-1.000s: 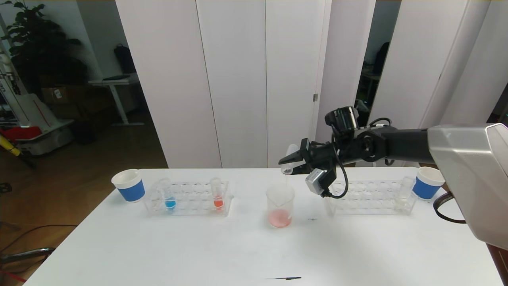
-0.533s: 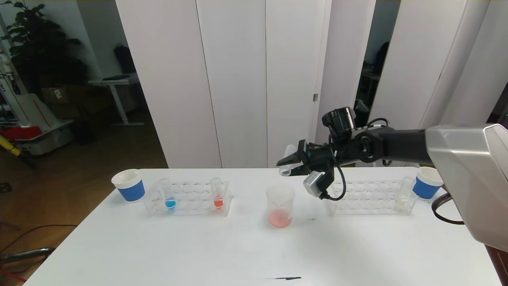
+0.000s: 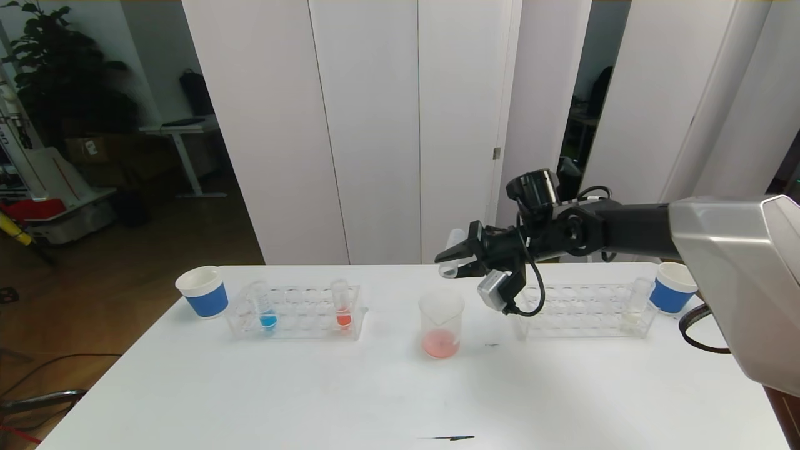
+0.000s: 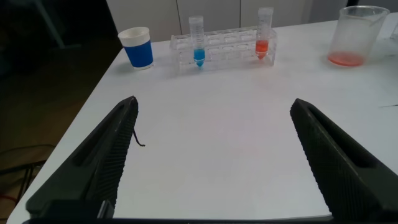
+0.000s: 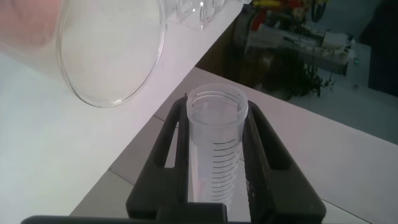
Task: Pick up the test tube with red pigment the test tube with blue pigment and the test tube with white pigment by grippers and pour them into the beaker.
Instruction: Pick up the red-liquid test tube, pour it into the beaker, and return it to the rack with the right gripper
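From the head camera, the right end effector (image 3: 451, 257) hangs above the white bench (image 3: 400, 400), its fingers clamped on an emptied tube (image 3: 451, 253) that lies tilted with its mouth pointing down and away from the arm. The beaker (image 3: 441, 325) stands on the bench just below the end effector and slightly nearer the robot, with a shallow pink pool at its bottom. Well off to the left of the end effector sits a clear rack (image 3: 295, 312) holding the tube with blue liquid (image 3: 262, 307) and a tube with orange-red liquid (image 3: 341, 305), both upright, with a blue-banded paper cup (image 3: 202, 292) just beyond the rack's far end. Below the right arm's wrist stands a second clear rack (image 3: 584, 310) carrying the tube with whitish liquid (image 3: 636, 302) upright at its outer end, next to another paper cup (image 3: 672, 287). In the left wrist camera, the left end effector (image 4: 217, 162) stands spread wide over bare bench with nothing between its fingers; the first rack, its blue tube (image 4: 198, 42) and orange-red tube (image 4: 264, 36), the cup (image 4: 137, 46) and the beaker (image 4: 355, 36) all lie well ahead of it. In the right wrist camera, the held tube (image 5: 216, 146) shows its open mouth and printed scale marks between the two dark fingers (image 5: 171, 146), and the beaker's rim (image 5: 115, 50) sits just beyond the tube's mouth.
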Available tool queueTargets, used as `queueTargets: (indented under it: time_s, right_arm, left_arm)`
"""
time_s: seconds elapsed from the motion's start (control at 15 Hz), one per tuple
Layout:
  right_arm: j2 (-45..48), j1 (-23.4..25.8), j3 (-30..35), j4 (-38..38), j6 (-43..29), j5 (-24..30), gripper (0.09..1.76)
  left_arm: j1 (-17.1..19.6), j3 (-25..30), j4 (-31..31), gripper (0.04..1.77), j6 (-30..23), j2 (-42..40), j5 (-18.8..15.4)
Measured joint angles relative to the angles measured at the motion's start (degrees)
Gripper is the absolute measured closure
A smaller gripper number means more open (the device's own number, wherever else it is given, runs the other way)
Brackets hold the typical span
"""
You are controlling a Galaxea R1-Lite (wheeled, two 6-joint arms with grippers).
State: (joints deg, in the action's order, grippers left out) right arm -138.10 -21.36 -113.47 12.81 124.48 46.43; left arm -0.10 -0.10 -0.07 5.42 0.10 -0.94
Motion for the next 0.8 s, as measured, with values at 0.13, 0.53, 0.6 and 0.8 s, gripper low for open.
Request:
queueTargets:
  time_s: [0.13,0.53,0.6,0.8]
  right_arm:
    - [0.1,-0.2,0.0,-0.2,-4.0,0.2,1.27]
    - [1.0,-1.5,0.5,-11.3,-25.7,2.0,1.27]
    - [1.2,-2.1,0.6,-14.1,-31.0,2.1,1.27]
    - [1.4,-4.2,0.8,-28.0,-48.3,1.4,1.27]
  left_arm:
    - [0.0,0.0,0.0,0.06,0.0,0.0,0.0]
    - [0.0,0.0,0.0,0.06,0.0,0.0,0.0]
    - [0.0,0.0,0.0,0.06,0.0,0.0,0.0]
    - [0.0,0.0,0.0,0.06,0.0,0.0,0.0]
